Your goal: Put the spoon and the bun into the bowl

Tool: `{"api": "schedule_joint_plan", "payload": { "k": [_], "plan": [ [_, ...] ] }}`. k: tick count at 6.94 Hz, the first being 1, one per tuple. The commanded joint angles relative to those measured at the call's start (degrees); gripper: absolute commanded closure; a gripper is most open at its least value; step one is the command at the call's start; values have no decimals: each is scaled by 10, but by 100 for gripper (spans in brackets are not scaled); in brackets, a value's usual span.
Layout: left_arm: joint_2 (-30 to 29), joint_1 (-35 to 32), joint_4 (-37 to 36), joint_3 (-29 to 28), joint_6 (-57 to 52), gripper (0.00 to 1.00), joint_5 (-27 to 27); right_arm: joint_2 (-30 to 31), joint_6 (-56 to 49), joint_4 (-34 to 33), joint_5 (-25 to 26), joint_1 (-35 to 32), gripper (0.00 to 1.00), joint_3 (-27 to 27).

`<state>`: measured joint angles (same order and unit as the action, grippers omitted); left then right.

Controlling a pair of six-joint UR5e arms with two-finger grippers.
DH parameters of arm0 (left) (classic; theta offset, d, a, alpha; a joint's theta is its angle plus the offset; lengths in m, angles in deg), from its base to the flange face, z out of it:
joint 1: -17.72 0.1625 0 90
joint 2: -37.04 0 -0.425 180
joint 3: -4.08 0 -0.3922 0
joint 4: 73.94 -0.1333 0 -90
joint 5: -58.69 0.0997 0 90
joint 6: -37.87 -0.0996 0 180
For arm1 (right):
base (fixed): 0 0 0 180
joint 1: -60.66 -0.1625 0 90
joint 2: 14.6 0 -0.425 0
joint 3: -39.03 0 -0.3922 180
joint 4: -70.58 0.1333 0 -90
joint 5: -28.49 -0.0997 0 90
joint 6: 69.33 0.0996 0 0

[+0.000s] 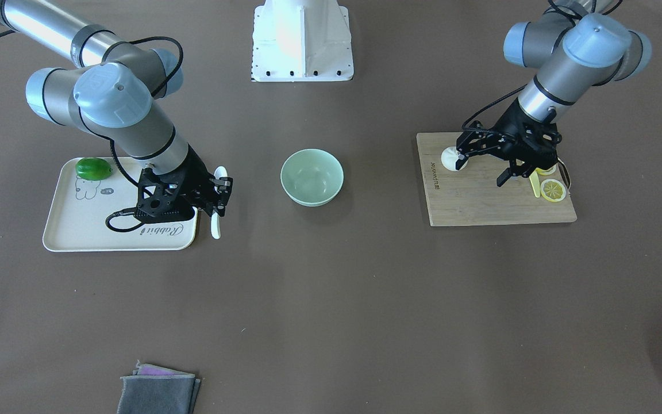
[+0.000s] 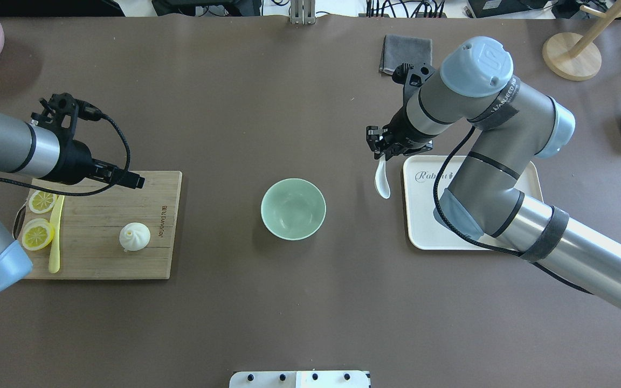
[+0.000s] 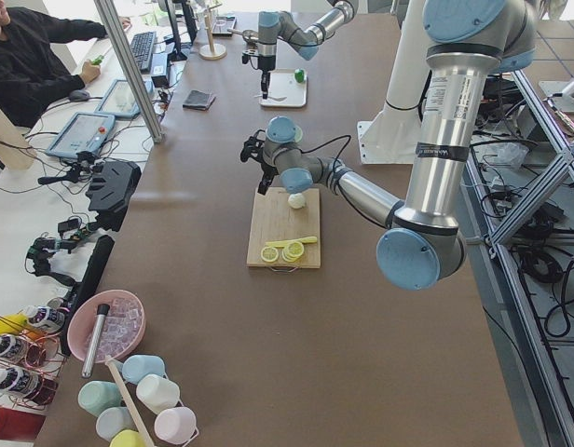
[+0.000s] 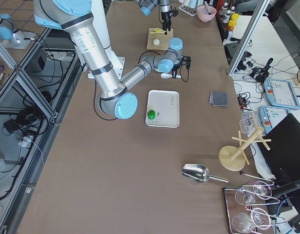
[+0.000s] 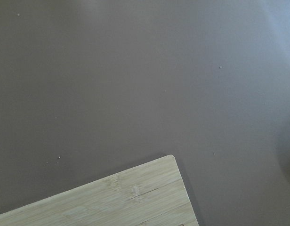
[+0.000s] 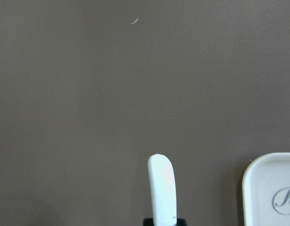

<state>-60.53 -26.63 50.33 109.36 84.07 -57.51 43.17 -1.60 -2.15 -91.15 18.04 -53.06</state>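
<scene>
Right of the bowl [image 2: 292, 210], my right fingers [image 1: 225, 185] clench the spoon [image 2: 381, 184], best carried level over the rim; my left fingers [image 1: 504, 175] hang spread near the bun [image 2: 135, 236].

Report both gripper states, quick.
Left gripper: open, holding nothing.
Right gripper: closed on the spoon.

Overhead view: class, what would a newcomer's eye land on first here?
The empty pale mint-green round bowl sits alone in the middle. To its right, the right gripper grips a small white soup spoon beside a cream tray. On the left, a white pleated steamed bun rests on a bamboo cutting board.
</scene>
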Motion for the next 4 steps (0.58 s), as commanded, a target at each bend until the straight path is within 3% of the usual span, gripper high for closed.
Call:
{"api": "schedule_joint_plan", "payload": {
  "k": [1, 4],
  "plan": [
    [37, 42, 31, 0, 1, 2, 29, -32, 10, -21, 2, 3, 100, 5],
    [63, 70, 68, 1, 2, 3, 29, -56, 25, -29, 6, 21, 100, 5]
  ]
}}
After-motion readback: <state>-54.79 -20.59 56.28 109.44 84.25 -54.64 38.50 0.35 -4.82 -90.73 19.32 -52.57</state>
